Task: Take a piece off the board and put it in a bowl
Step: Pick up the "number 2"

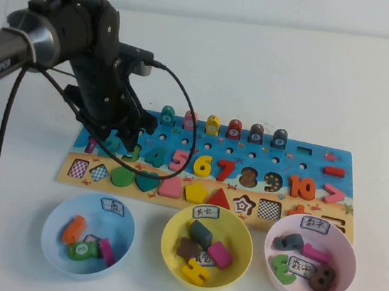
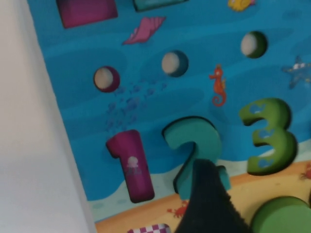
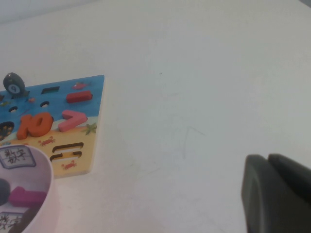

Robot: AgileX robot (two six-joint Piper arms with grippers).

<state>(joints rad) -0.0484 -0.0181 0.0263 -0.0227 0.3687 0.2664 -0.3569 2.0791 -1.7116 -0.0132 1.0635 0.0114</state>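
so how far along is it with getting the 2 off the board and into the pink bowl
Early. The teal 2 is in its slot on the board, a finger of the left gripper at its lower end; no grasp shows yet. Lifting it and carrying it to the pink bowl remain. The right gripper is parked off the board.

Left gripper (image 1: 120, 136) lowered, fingers apart; right gripper (image 3: 277, 194) off aside.

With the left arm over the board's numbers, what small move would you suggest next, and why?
Probably lower the left pincer a touch and close on the flat teal wooden "2": one fingertip already overlaps its lower edge, and it sits in its slot. The right pincer is off the board.
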